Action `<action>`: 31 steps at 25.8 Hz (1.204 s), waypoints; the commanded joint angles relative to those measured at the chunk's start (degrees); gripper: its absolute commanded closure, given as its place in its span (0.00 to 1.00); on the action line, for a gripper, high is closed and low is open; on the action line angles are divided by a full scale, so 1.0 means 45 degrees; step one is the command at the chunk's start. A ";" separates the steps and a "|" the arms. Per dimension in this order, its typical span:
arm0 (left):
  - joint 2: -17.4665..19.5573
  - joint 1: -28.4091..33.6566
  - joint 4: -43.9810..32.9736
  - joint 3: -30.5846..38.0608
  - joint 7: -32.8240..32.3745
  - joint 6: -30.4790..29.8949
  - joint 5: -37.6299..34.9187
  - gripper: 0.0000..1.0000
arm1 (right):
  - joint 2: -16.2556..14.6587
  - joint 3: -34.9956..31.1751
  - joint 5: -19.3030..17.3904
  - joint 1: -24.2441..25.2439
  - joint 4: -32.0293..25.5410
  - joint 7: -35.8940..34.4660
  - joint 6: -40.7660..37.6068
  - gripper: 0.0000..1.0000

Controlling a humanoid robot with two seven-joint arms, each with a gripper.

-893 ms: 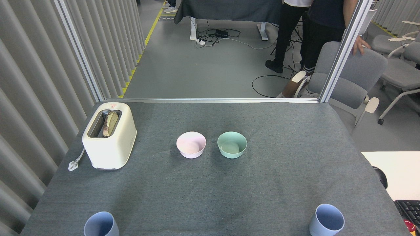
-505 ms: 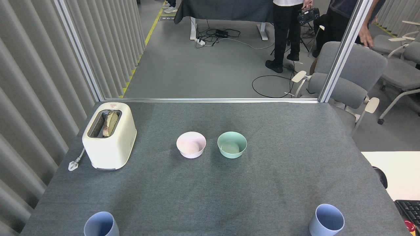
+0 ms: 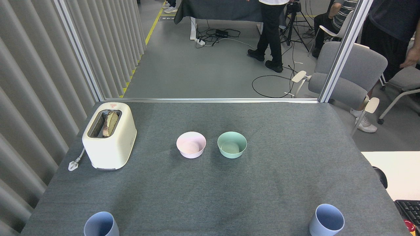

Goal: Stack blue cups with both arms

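Matte blue cups sit apart at the table's near edge; no gripper fingers in view, so their state can't be told.
From the pink bowl (image 3: 191,145): left blue cup (image 3: 101,224) near-left, right blue cup (image 3: 326,220) near-right, grey felt table (image 3: 210,190) open between; mint bowl (image 3: 232,144) just right, cream toaster (image 3: 109,135) left.

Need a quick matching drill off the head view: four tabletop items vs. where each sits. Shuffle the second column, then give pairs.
Things:
1. toaster
2. pink bowl
3. mint-green bowl
4. right blue cup

Places:
A. near edge of the table, right corner
B. mid-table, right one of the side-by-side pair
C. far left of the table, bread in its slot
D. mid-table, left one of the side-by-side pair

Pairs: 1-C, 2-D, 3-B, 4-A
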 commanded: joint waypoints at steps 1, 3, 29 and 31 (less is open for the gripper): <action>-0.0073 -0.0251 0.0301 -0.0052 0.0075 -0.0013 -0.0012 0.00 | 0.0016 0.0000 -0.0001 0.0001 0.0003 0.0063 -0.0001 0.00; -0.0131 -0.0525 0.0418 -0.0071 0.0016 0.0123 -0.0031 0.00 | 0.0035 0.0000 -0.0001 0.0040 0.0003 0.0043 -0.0001 0.00; 0.0006 -0.2126 0.1805 -0.0286 -0.0160 0.0202 -0.0051 0.00 | 0.0074 0.0000 -0.0020 -0.0019 0.0003 0.0121 -0.0001 0.00; 0.0025 -0.2185 0.1825 -0.0423 -0.0160 0.0162 -0.0070 0.00 | 0.0074 0.0000 -0.0020 0.0020 0.0003 0.0121 -0.0001 0.00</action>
